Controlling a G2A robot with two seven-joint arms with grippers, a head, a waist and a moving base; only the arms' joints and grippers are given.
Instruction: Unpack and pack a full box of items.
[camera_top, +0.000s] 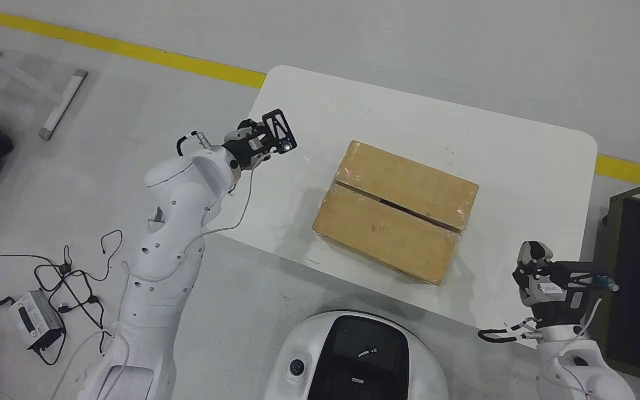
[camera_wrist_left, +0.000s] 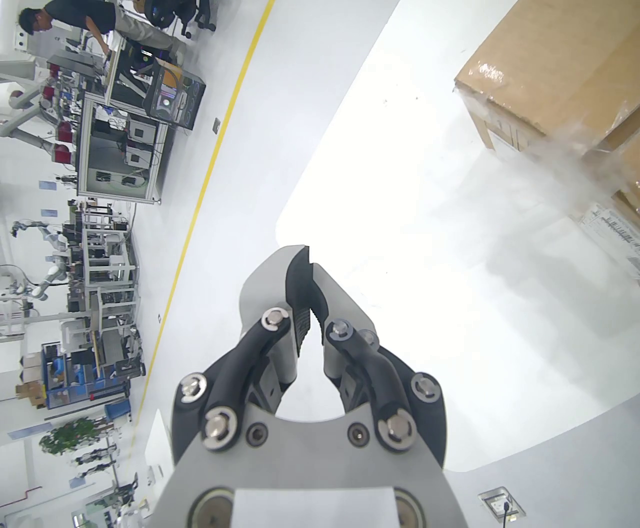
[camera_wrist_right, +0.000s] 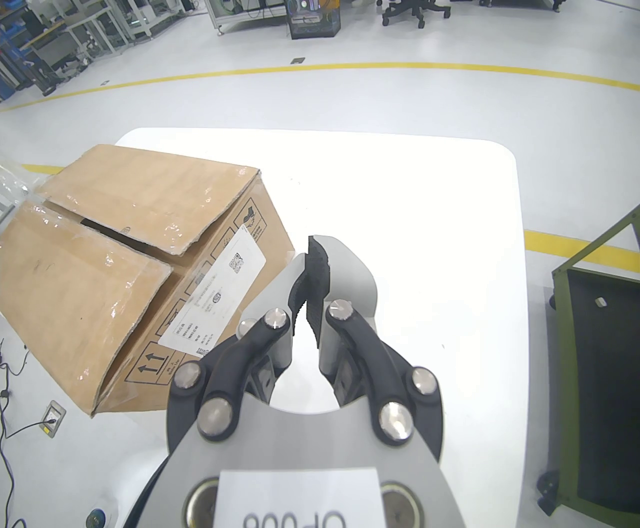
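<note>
Big white desk with rounded corners (camera_top: 520, 160), and the brown cardboard box with taped flaps (camera_top: 395, 210) sits about mid-desk, skewed to the edges, flaps down with a thin gap between them. The left gripper (camera_wrist_left: 306, 260) hangs over the left edge near the far corner, fingers pressed together, holding nothing. The right gripper (camera_wrist_right: 312, 250) is just off the near right corner, same deal: pinched together, empty.

Matt brown cardboard box (camera_wrist_right: 130, 260) with glossy clear tape sits on a smooth white table (camera_top: 520, 160).
</note>
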